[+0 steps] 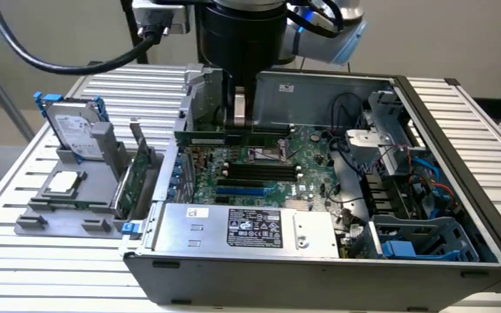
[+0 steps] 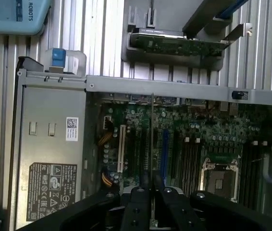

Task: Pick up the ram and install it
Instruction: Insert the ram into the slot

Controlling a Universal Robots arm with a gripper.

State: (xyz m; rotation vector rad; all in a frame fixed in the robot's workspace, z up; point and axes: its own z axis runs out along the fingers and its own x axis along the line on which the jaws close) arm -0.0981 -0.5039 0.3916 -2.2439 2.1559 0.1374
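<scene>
Exterior view: gripper point(image 1: 240, 129) clamped on ram point(image 1: 203, 138), held level, prob. just above mobo point(image 1: 307, 163).

An open computer case point(image 1: 320, 283) sits on a slatted metal table point(image 1: 24, 261). Inside are a green motherboard point(image 1: 268, 176) and a silver power supply box point(image 1: 233, 228). Beside the case, a gray holder point(image 1: 59, 218) keeps a hard drive point(image 1: 72, 130), a square silver chip point(image 1: 63, 184) and a green card point(image 1: 133, 179) standing up.

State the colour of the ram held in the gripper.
Green; the ram, clamped in the gripper, shows best in the exterior view.
</scene>
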